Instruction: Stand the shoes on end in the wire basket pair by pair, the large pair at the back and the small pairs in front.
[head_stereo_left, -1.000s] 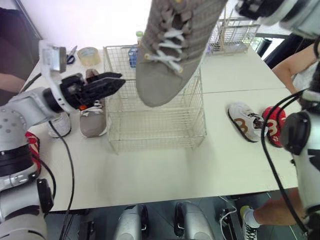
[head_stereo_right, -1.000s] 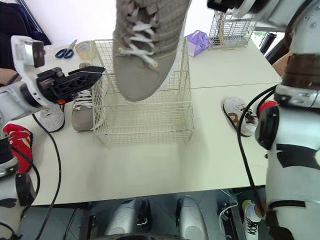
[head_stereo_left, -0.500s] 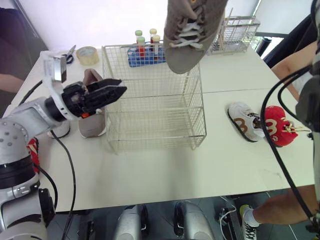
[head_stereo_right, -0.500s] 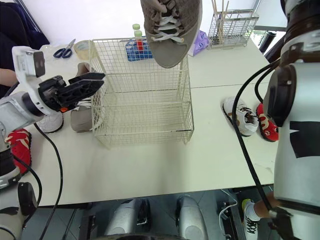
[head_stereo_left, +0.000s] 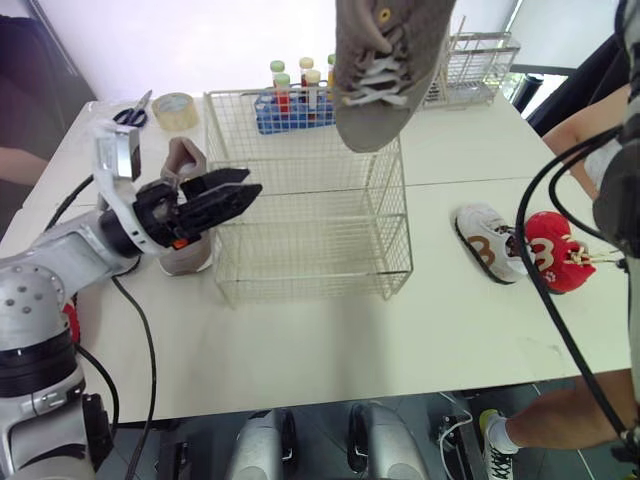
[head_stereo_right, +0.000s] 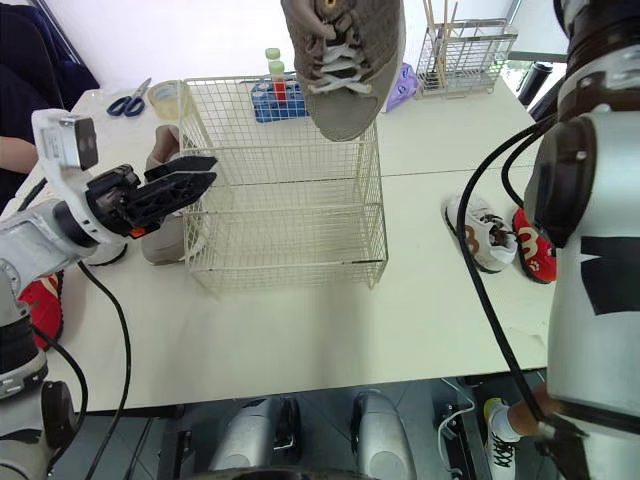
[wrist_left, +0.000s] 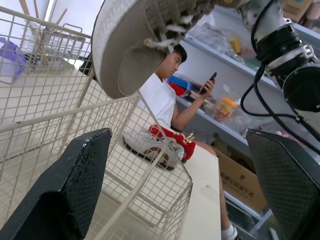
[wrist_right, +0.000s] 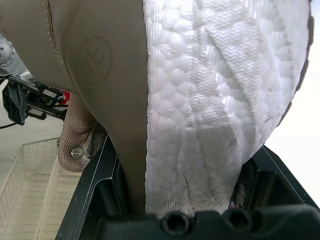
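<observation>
Left eye view: grey shoe (head_stereo_left: 385, 70), clamped in right hand (wrist_right: 185, 165), had swung back over rear of wire basket (head_stereo_left: 310, 255), toe down; left hand (head_stereo_left: 252, 183), fingers (wrist_left: 75, 185) apart, neared basket. Lowering next.

Wire basket (head_stereo_right: 285, 190) sits mid-table (head_stereo_right: 300, 330). Large grey shoe (head_stereo_right: 345, 60) hangs toe-down in the air above the basket's far right part, laces facing near. Left gripper (head_stereo_right: 208, 171) is level at the basket's left wall, fingers parted, tips close to the wire. Second grey shoe (head_stereo_right: 158, 238) lies on the table just left of the basket, partly behind that gripper. Right of the basket, well apart: small white shoe (head_stereo_right: 478, 235) beside a red shoe (head_stereo_right: 530, 248). Far left: scissors (head_stereo_right: 125, 103), tape roll (head_stereo_right: 165, 97). Behind the basket: blue tube rack (head_stereo_right: 270, 98)
</observation>
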